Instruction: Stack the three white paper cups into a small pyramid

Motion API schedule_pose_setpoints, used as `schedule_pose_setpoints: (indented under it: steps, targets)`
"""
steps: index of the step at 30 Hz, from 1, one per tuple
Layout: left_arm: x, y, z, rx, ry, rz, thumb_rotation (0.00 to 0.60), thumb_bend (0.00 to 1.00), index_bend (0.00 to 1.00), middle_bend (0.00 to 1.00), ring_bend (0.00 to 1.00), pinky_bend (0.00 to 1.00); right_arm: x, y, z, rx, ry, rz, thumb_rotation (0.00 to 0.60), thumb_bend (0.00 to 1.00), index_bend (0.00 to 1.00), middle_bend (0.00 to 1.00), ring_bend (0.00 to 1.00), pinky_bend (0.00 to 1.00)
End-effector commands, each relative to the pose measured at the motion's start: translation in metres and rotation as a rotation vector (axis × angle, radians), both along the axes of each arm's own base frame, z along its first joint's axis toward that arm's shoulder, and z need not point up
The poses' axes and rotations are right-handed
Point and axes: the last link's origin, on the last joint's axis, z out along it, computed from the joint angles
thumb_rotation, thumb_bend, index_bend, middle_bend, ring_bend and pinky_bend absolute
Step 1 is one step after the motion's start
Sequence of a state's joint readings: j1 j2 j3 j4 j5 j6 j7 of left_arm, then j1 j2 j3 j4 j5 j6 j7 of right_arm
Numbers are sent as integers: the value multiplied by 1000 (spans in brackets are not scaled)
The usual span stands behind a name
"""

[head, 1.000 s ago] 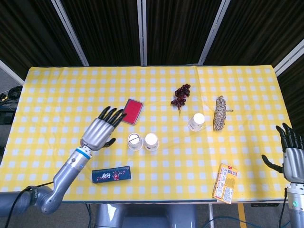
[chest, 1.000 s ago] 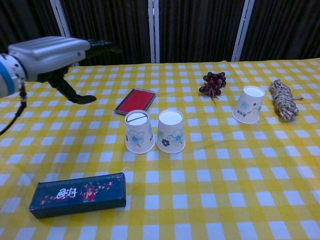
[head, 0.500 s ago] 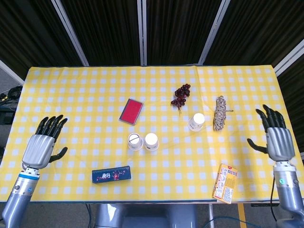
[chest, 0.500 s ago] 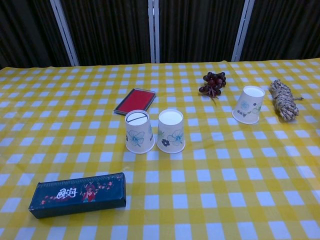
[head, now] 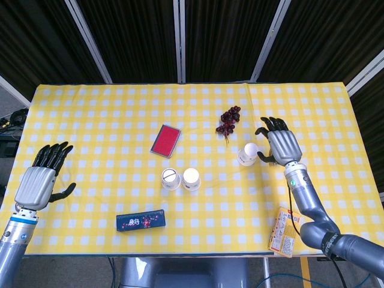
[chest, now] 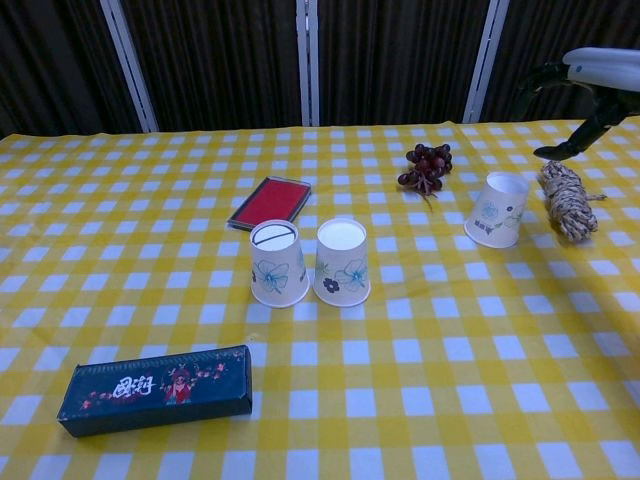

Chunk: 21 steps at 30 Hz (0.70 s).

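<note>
Two white paper cups with flower prints stand upside down side by side mid-table, the left cup (head: 170,179) (chest: 278,263) close to the right cup (head: 191,179) (chest: 342,262). A third cup (head: 248,154) (chest: 497,209) stands upside down, apart to the right. My right hand (head: 279,145) (chest: 585,85) hovers just right of and above that cup, fingers spread, holding nothing. My left hand (head: 42,179) is open at the table's left edge, far from the cups, and shows only in the head view.
A red card case (head: 166,141) lies behind the pair of cups. Dark grapes (head: 229,120) and a rope coil (chest: 566,199) flank the third cup. A dark pencil box (head: 140,220) lies front left, an orange packet (head: 285,231) front right.
My right hand has swung in from the table's right edge to just beside the third cup. My left hand has drawn back from near the red case to the left edge. The cups have not moved.
</note>
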State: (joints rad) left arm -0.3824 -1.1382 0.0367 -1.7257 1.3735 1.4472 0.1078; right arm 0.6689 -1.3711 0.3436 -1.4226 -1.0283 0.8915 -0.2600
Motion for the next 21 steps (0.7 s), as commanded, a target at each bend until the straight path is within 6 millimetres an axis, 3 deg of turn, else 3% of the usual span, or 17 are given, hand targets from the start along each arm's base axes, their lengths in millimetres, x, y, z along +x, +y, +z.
schedule_pose_setpoints:
  steps: [1, 13, 21]
  targets:
    - [-1, 1, 1, -1, -2, 4, 600, 304, 0, 0, 0, 0, 1, -3, -9, 27, 22, -7, 600, 231, 355, 85, 0, 0]
    - [1, 0, -1, -18, -4, -4, 600, 304, 0, 0, 0, 0, 3, 0, -16, 99, 70, -30, 600, 238, 248, 20, 0, 0]
    - [2, 0, -3, -28, -5, -10, 600, 304, 0, 0, 0, 0, -1, -4, -27, 133, 94, -64, 600, 238, 282, 45, 0, 0]
